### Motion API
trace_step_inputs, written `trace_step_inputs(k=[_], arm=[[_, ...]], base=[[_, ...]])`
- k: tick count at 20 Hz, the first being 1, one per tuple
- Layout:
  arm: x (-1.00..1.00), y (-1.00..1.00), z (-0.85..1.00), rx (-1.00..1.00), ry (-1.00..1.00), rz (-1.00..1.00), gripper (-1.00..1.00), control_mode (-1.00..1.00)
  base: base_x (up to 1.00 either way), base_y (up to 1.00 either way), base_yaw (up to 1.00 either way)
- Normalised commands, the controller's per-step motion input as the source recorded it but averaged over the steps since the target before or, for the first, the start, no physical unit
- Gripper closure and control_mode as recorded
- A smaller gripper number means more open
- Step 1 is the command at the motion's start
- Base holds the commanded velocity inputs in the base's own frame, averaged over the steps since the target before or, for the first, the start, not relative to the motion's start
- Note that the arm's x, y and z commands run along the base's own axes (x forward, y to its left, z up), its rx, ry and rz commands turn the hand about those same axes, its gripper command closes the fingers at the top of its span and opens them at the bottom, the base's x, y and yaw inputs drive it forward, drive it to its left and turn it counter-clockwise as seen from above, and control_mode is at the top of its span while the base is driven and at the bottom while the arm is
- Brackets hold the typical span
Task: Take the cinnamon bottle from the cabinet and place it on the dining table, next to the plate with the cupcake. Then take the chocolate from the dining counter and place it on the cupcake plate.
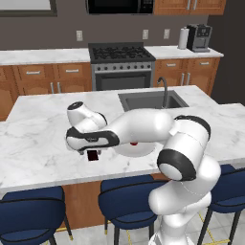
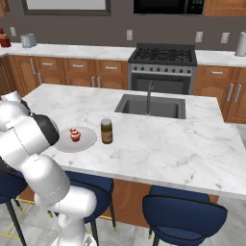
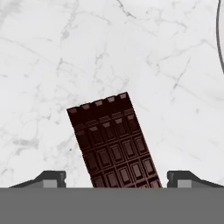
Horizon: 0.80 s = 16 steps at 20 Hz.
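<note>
My gripper [image 3: 116, 179] hangs spread over the chocolate bar [image 3: 113, 142], which lies flat on the marble counter [image 3: 52, 65] beside the cupcake plate [image 2: 81, 142], fingertips straddling it for a pinch.

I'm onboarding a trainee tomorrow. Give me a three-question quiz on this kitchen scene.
1. True or false: the cinnamon bottle stands beside the cupcake plate.
2. What lies between the finger tips in the hand view: A) spoon B) chocolate bar C) cupcake?
3. What surface is the chocolate resting on?

Key: 1 true. 2 B. 3 The white marble counter; the jaws stand apart on either side of the bar, not clamped on it.
</note>
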Motion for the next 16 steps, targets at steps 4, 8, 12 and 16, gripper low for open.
trace_step_inputs(k=[4,8,12,16], arm=[[-0.03,-0.19,-0.14,0.03,-0.08,0.03,-1.0,-1.0],[0.0,-0.23,-0.12,0.06,-0.04,0.07,-1.0,-1.0],[0.0,-0.16,-0.18,0.08,-0.07,0.1,-1.0,-1.0],[0.08,-0.05,-0.17,0.1,-0.04,0.08,-1.0,-1.0]], base=[[0.0,0.0,0.0],[0.0,0.0,0.0],[0.0,0.0,0.0],[0.0,0.0,0.0]])
